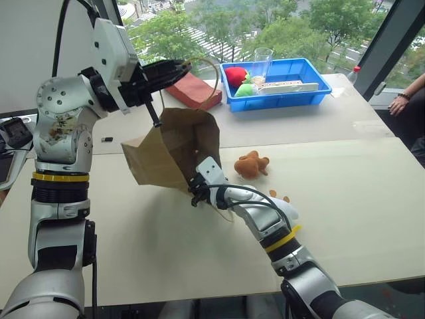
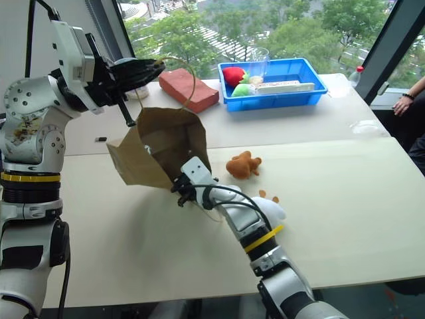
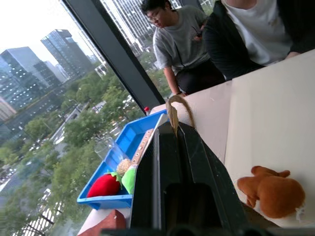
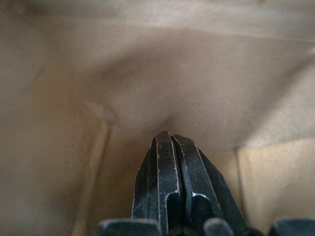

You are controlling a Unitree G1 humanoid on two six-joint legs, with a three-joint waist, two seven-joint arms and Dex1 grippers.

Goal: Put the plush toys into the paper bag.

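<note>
The brown paper bag [image 1: 169,149] hangs tilted above the table, its mouth facing right. My left gripper [image 1: 180,67] is raised and shut on the bag's cord handle [image 3: 173,110], which loops out past its fingertips. At the bag's lower rim my right gripper [image 1: 197,193] is shut, and its tips [image 4: 170,135] point into the bag's brown inside. An orange-brown plush toy [image 1: 251,164] lies on the table just right of the bag. The white plush toy [image 1: 287,211] with small orange bits lies against my right forearm, partly hidden by it.
A blue bin [image 1: 312,93] at the back holds red and green soft items, with a clear cup [image 1: 262,63]. A reddish-brown block [image 1: 194,90] lies left of it, behind the bag. A person's hand [image 1: 402,103] rests at the table's far right edge.
</note>
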